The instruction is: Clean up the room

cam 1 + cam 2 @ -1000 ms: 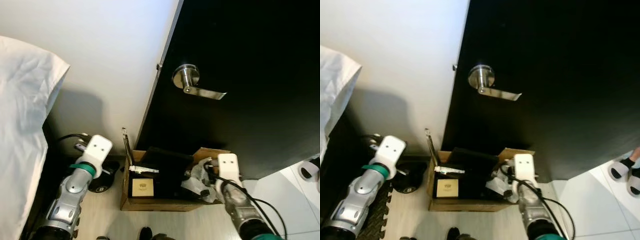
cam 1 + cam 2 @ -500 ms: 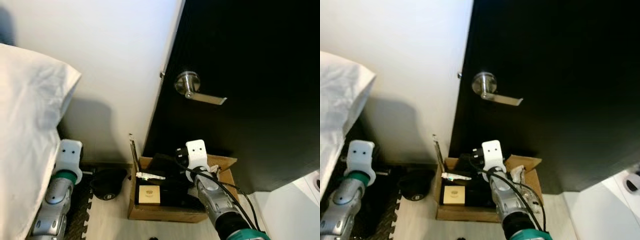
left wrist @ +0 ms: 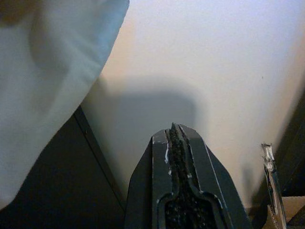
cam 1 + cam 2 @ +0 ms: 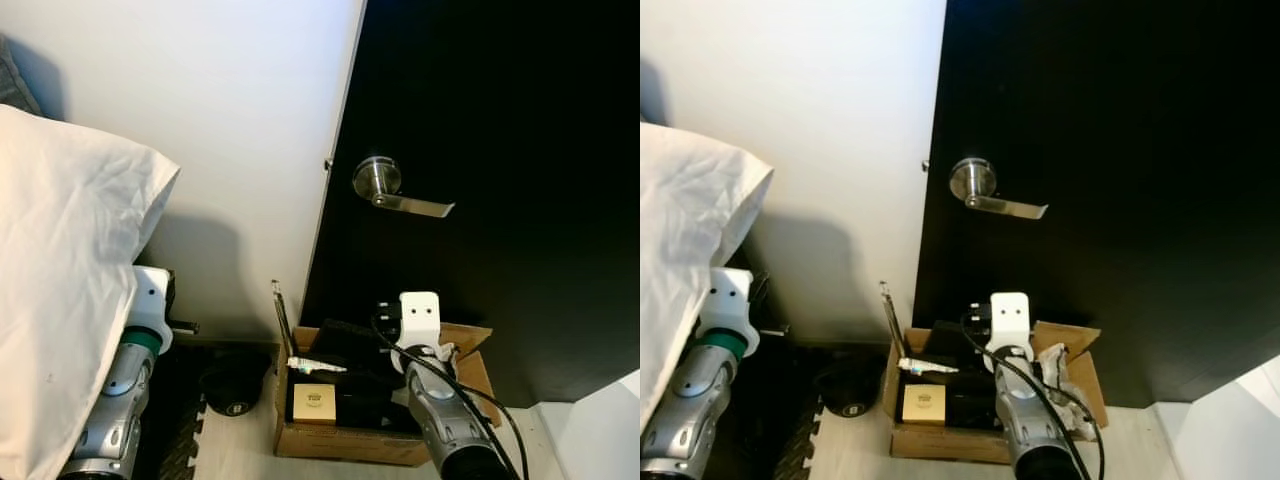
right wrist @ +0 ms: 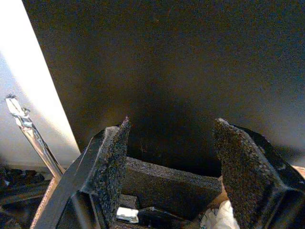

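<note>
1. While over the cardboard box (image 4: 380, 445) at the foot of the black door (image 4: 500, 150): right gripper (image 5: 171, 171) poised above box contents, so step in hand judged as sorting or reaching into the box.
2. Right gripper: jaws spread wide, nothing between the pads (image 5: 114, 162); aimed at a dark flat item (image 5: 171, 188) standing at the far side of the box.
3. Box contents noted: small tan carton (image 4: 314, 404), white tube (image 4: 316, 366), crumpled white material (image 4: 1058, 365) at the right side. Thin metal strip (image 4: 282, 315) leaning up from the box's left far corner.
4. Right arm: extended forward and down from near right, wrist over box centre.
5. Left gripper (image 3: 176, 138): pressed fully together, holding nothing; left arm raised beside the white pillow (image 4: 60, 290), pointed at the white wall (image 4: 220, 120).
6. Black cap (image 4: 234, 385) on floor just left of the box, apart from both grippers.
7. Next move, as judged: lower right gripper onto one chosen item, then close.
</note>
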Controlling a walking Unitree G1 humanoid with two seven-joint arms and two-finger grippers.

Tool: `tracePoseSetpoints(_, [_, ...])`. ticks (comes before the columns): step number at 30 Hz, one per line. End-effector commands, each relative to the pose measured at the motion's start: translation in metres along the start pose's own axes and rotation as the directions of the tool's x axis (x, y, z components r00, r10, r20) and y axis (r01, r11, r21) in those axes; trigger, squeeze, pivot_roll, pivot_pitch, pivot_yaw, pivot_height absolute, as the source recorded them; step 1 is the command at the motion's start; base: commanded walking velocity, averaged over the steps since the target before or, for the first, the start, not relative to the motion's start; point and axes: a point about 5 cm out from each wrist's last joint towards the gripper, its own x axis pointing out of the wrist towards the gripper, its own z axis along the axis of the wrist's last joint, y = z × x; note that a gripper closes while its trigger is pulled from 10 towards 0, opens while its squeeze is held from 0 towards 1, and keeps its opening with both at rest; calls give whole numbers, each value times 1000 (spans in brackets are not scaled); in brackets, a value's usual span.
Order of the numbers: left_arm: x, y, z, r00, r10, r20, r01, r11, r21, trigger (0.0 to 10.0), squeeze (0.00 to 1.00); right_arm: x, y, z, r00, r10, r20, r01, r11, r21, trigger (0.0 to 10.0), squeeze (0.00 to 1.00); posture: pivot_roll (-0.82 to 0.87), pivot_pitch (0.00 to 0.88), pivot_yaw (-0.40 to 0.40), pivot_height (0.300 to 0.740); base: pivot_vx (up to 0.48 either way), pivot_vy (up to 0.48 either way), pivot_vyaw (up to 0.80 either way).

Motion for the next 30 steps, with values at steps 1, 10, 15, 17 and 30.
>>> tracePoseSetpoints(1, [0, -2, 4, 1000, -14, 22, 13, 1000, 7, 10000, 0, 0, -1, -4, 1000, -17, -24, 17, 1000, -1, 10000, 0, 216, 0, 10, 740, 0, 0, 0])
tracePoseSetpoints(10, [-3, 6, -3, 1000, 16, -18, -17, 1000, -22, 10000, 0, -2, 1, 1, 1000, -26, 8, 25, 997, 69, 10000, 0, 223, 0, -20, 740, 0, 0, 0])
tracePoseSetpoints(15, [-9, -2, -9, 1000, -12, -28, 11, 999, -33, 10000, 0, -5, -2, 0, 1000, -28, 10, 27, 999, 43, 10000, 0, 214, 0, -25, 740, 0, 0, 0])
tracePoseSetpoints(17, [-8, -5, -9, 999, -16, -29, 15, 999, -46, 10000, 0, -6, -2, 1, 999, -30, 21, 29, 999, 27, 10000, 0, 195, 0, -26, 740, 0, 0, 0])
tracePoseSetpoints(30, [-4, -13, -4, 999, -48, -15, 47, 998, -46, 10000, 0, -7, -1, 2, 1000, -24, 19, 24, 1000, 5, 10000, 0, 194, 0, -33, 740, 0, 0, 0])
